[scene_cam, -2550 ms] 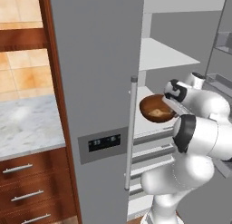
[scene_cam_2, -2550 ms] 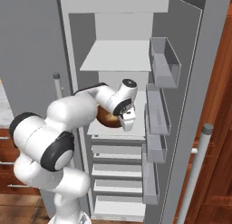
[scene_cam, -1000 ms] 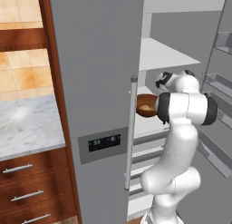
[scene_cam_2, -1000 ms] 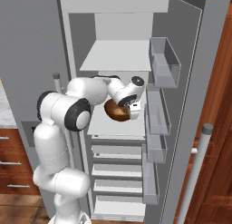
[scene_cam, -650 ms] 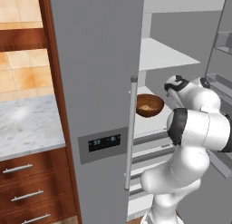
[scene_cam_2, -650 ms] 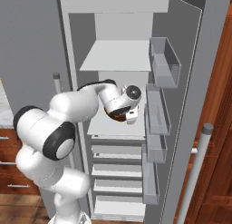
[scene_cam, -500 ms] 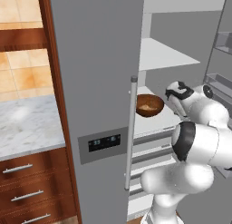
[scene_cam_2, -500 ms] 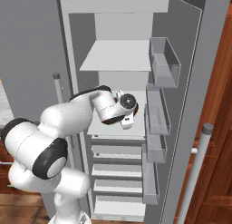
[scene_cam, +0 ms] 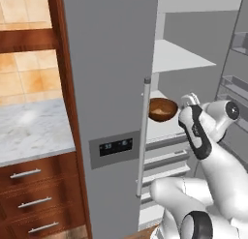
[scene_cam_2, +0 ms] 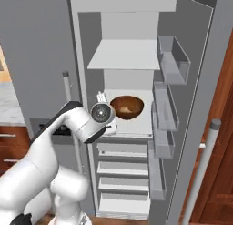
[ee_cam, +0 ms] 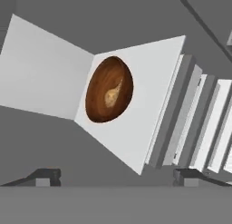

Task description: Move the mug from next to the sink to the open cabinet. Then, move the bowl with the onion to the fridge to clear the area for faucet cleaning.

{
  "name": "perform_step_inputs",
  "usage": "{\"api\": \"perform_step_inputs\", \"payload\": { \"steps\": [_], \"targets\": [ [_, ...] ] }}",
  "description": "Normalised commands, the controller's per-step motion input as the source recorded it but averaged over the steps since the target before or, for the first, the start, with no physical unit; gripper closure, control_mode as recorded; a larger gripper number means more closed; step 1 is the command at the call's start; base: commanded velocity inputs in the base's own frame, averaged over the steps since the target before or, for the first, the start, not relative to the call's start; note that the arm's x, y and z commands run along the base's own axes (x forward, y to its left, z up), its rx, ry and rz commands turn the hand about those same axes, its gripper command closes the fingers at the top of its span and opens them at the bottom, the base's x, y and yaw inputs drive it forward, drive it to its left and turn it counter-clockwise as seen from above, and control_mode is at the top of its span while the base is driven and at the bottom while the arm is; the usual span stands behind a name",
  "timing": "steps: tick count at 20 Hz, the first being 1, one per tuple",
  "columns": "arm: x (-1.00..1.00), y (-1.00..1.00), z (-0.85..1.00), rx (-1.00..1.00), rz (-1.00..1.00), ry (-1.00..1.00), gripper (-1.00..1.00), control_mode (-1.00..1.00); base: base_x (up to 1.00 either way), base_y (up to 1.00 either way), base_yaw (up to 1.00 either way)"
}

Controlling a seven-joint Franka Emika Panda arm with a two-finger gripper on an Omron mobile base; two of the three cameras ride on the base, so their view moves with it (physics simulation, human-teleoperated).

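— What's changed for you?
— The bowl (scene_cam_2: 127,107) now sits on the fridge (scene_cam_2: 136,74) shelf; your gripper (ee_cam: 115,175) has backed off, wide open and empty
— Anything hidden?
— The onion (ee_cam: 110,97) is just a pale blur

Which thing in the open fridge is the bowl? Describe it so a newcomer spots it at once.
Start at the tall grey fridge with its door swung open. Inside, go to the middle white shelf, above the stacked drawers. The bowl sits there: round, brown, wood-grained, with a pale onion inside, the one dark thing among white and grey.
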Motion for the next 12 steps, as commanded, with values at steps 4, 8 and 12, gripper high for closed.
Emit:
{"api": "perform_step_inputs", "payload": {
  "steps": [4, 8, 12],
  "targets": [
    [0.0, 0.0, 0.0, 0.0, 0.0, 0.0, -1.0, 1.0, -1.0, 0.61, 0.43],
    [0.0, 0.0, 0.0, 0.0, 0.0, 0.0, -1.0, 1.0, -0.59, 0.3, 0.74],
    [0.0, 0.0, 0.0, 0.0, 0.0, 0.0, -1.0, 1.0, -0.03, 0.33, 0.91]
  ]
}}
